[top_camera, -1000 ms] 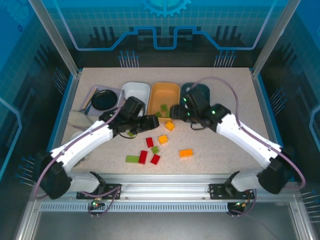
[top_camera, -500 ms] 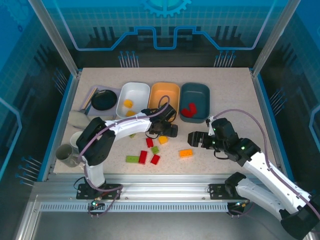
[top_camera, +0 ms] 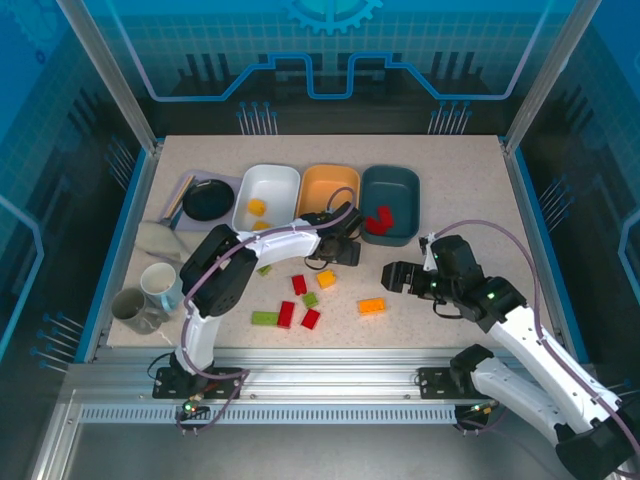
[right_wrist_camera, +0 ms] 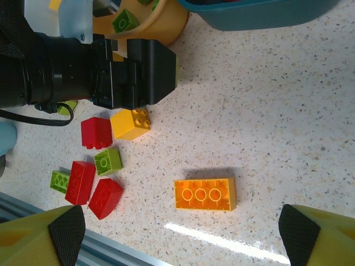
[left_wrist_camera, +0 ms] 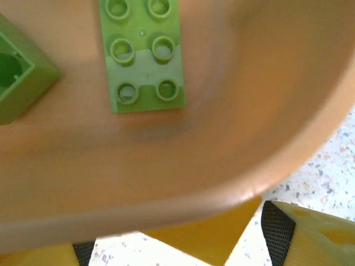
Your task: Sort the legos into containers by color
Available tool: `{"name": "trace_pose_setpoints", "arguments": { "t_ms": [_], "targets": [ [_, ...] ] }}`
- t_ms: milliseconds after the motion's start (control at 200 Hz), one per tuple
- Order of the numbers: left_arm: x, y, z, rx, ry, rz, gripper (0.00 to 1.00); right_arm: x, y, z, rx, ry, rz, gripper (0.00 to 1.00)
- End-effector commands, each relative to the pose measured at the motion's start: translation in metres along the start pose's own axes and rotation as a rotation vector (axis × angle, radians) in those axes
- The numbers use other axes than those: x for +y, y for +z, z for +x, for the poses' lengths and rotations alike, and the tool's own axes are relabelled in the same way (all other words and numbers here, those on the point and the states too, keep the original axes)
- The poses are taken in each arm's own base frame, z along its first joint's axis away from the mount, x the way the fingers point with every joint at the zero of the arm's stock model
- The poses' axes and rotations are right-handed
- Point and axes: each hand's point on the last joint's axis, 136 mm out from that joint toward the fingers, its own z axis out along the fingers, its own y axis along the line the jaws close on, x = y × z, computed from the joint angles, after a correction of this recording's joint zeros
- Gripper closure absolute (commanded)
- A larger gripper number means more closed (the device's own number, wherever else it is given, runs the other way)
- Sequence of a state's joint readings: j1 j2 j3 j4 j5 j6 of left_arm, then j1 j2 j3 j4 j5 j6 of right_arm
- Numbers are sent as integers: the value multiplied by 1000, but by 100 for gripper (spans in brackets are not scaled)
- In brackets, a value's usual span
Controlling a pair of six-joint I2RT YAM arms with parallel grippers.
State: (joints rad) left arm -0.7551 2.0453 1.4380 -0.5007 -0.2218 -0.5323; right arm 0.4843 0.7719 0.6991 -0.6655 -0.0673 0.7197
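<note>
Right claw spread wide, orange lego just ahead, untouched

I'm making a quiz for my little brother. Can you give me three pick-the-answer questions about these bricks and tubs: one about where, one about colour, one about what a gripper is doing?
1. Which tub holds the red bricks? A white tub. B orange tub. C dark teal tub.
2. What colour is the long brick lying by itself? A green. B orange. C red.
3. The right gripper is: A open and empty. B shut on a brick. C shut on a cup.

Answers: C, the red bricks lie inside the dark teal tub; B, the right wrist view shows it orange; A, its fingertips stand wide apart with nothing between them.
</note>
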Motion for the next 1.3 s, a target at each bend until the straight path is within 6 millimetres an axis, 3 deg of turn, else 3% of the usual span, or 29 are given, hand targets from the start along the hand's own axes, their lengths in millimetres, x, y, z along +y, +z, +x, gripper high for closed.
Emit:
{"name": "trace_pose_setpoints", "arguments": {
  "t_ms": [0, 120, 225, 415, 580, 770, 895, 1060, 1160, 1295],
  "targets": [
    [-7, 2, -14, -44, 1, -10, 25, 1, -4, 0, 17, 8, -21, 7],
    [-8, 6, -15, -45, -4, -9, 35, 1, -3, -1, 23, 19, -28, 7],
    [-9, 8, -14, -41, -5, -8, 52, 1, -2, -3, 26, 22, -31, 7],
    [-11, -4, -6, -48, 9, -29, 61, -2, 1, -4, 27, 24, -23, 8],
    [-8, -36, 4, -67, -24, -30, 62, 2, 0, -9, 21, 2, -30, 8],
    [9, -93, 11, -98, -82, -4, 61, 14, -3, -14, 26, -41, -75, 9],
    [33, -125, 11, -99, -110, -19, 60, 35, -3, -18, 28, -103, -157, 10],
    [91, -145, -11, -92, -252, -51, 60, 86, 6, -26, -6, -253, -265, 10],
    [122, -143, -33, -82, -331, -54, 59, 122, 17, -24, -14, -358, -308, 11],
    [151, -119, -58, -42, -398, -63, 59, 167, 29, -32, -21, -436, -345, 11]
  ]
}}
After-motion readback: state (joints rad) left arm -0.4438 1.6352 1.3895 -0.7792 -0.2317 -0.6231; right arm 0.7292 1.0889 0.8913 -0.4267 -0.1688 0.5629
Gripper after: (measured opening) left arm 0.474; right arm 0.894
